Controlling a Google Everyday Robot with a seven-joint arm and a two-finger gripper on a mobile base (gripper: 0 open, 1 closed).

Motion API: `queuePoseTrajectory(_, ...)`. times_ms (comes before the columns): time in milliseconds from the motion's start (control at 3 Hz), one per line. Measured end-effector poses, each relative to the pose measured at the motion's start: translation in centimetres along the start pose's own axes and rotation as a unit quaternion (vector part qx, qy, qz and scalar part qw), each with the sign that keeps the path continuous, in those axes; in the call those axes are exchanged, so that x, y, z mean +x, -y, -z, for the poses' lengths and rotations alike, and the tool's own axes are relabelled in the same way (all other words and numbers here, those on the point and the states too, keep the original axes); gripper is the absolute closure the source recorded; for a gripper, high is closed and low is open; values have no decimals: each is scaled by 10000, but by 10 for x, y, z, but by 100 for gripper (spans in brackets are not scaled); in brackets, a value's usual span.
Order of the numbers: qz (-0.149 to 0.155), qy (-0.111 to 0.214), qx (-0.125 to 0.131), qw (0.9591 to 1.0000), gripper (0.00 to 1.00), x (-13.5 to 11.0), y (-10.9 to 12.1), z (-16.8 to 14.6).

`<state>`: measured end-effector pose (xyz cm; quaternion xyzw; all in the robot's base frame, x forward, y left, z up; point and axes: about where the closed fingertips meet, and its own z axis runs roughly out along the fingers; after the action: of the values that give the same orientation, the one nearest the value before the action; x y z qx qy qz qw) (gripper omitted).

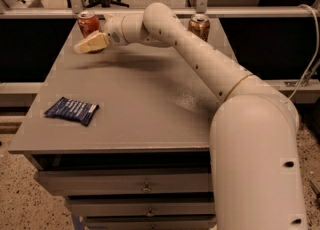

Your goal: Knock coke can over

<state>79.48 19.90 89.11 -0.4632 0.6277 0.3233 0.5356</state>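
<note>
Approach step, toppling not yet done: coke can (88, 23) upright at the far left corner of the tabletop (150, 104); gripper (90, 43) just in front of it, jaws wide open and empty; next move, by judgement, a firm push high on the can.

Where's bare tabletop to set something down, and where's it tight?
Biggest bare patch: middle and front of the table, between the blue packet and the arm. Also bare: the left strip between packet and claw. Tight: back left corner, where the claw hangs just in front of the coke can.
</note>
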Motion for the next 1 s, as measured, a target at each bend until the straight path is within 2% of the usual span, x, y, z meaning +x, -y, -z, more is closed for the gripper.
queuePoseTrajectory(333,-68,173,61,9998,17,3,3,-17)
queuePoseTrajectory(1000,-169,376,131,9991,64,-5,3,-16)
